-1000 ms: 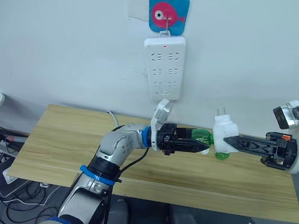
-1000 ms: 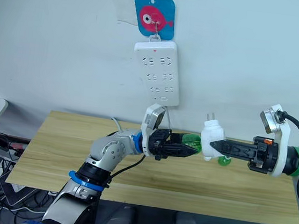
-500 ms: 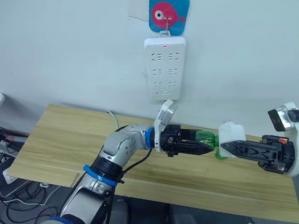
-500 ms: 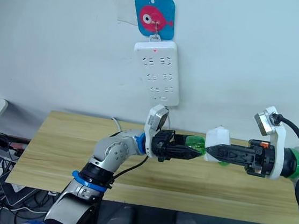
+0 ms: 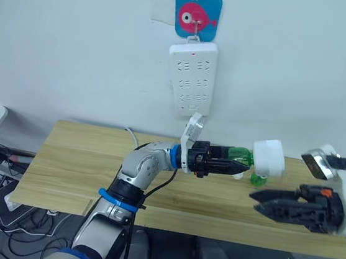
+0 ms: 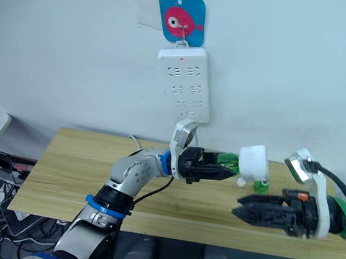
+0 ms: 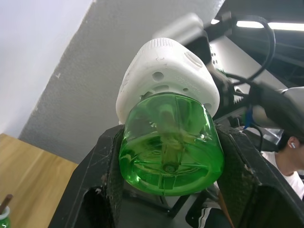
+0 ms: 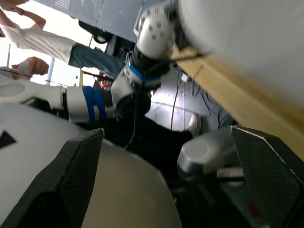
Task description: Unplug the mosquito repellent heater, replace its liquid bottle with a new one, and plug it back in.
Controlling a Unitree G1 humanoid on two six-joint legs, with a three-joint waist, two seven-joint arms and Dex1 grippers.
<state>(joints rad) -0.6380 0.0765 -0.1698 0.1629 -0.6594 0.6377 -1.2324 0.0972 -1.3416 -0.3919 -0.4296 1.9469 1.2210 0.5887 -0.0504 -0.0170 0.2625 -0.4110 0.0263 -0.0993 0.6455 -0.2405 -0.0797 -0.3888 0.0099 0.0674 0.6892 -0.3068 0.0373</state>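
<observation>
A pale wall backs a light wooden table (image 5: pixel 68 174), and on the wall a long white power strip (image 5: pixel 191 78) hangs from a hook under a blue tile with a pink fish (image 5: pixel 198 6). Cables and boxes lie on the floor past the table's left end. One mosquito repellent heater (image 5: pixel 268 158) is in sight, held in the air above the table's far right part, well below the power strip; a translucent green liquid bottle (image 5: pixel 237 156) is seated in it, and the left gripper (image 5: pixel 234 166) is clamped on that bottle's green body, so it carries bottle and heater together. The left wrist view shows the bottle's round base (image 7: pixel 171 145) pinched between the two black fingers, with the white heater beyond it. A second green bottle (image 6: pixel 261 187) with a pale neck stands on the table just behind and below the heater, partly hidden. The right gripper (image 5: pixel 258 203) hangs apart from the heater, lower and nearer the table's front edge, fingers spread and holding nothing.
</observation>
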